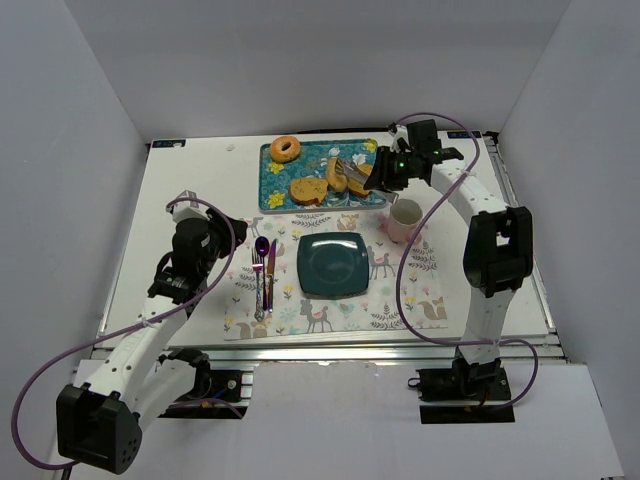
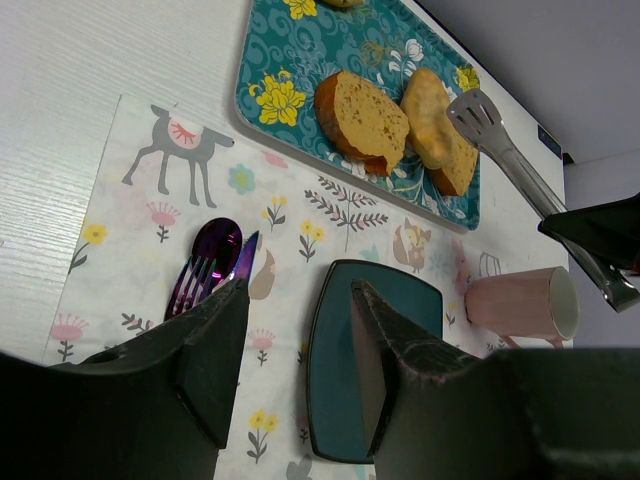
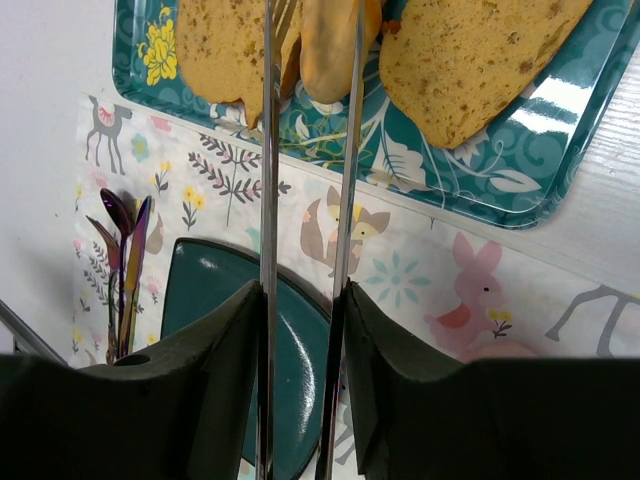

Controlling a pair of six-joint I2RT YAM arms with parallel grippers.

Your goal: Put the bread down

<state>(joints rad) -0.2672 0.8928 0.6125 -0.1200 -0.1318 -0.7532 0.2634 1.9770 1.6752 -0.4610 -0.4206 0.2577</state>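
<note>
A: Hazards, big to small?

B: Counter [image 1: 190,190], then tray [image 1: 275,185], plate [image 1: 331,264], mug [image 1: 404,219]. The mug stands just beside the likely path to the plate, so an arm swing could clip it. The bread [image 3: 330,40] leans on its neighbours and one may drag along. The smooth tongs [image 3: 268,200] could drop it short, on the mat.

A: Bread against gripper?

B: On the tray, middle slice, beyond the right gripper [image 3: 300,290], between the tong tips. That gripper is clenched on the tongs. Left gripper [image 2: 295,300] is released, empty, near the plate.

Teal floral tray [image 1: 272,185], golden-brown bread [image 1: 309,189], dark teal plate [image 1: 331,264], pink mug [image 1: 404,221], animal-print placemat [image 1: 400,300]
</note>
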